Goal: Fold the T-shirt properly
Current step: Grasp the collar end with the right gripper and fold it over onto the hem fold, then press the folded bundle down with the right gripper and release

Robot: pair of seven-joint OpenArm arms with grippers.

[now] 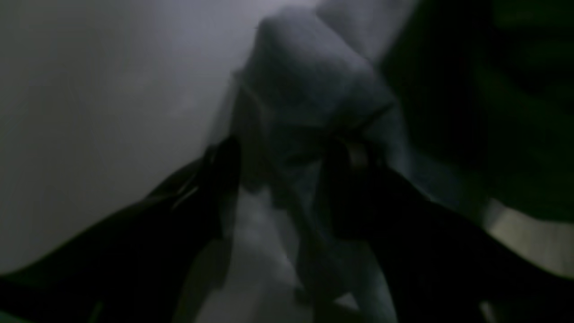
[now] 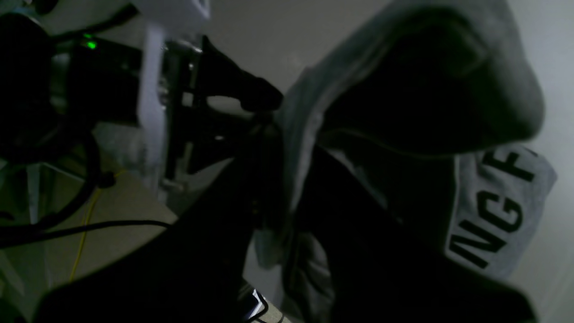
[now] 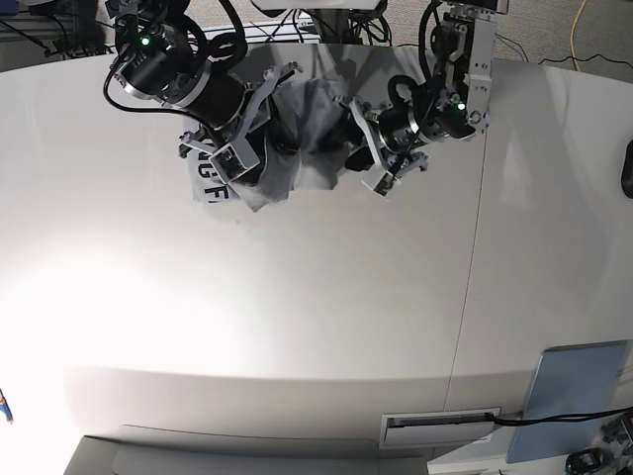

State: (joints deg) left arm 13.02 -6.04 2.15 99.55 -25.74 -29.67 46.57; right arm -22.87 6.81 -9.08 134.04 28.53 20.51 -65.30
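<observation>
Hanging bunched between the two arms at the top centre of the base view, the grey T-shirt (image 3: 297, 134) is only partly lifted off the white worktop (image 3: 297, 327), with a printed flap drooping at its left edge. It looks light and thoroughly limp: the cloth sags into deep folds wherever nothing holds it, so I would expect it to stretch, twist and slide rather than keep any shape. In the right wrist view the right gripper (image 2: 287, 211) has its dark fingers drawn nearly together with cloth pinched between them, and the black block lettering (image 2: 493, 211) shows on a fold at the right of that frame. In the left wrist view, dim and blurred, the left gripper (image 1: 282, 179) stands with its fingers well apart and a hump of cloth lying between them; whether they press on it I cannot tell. Judging by this, a crumpled middle is a poor place to hold; the shoulder seams or hem corners would let it fall flat, though neither can be picked out here.
</observation>
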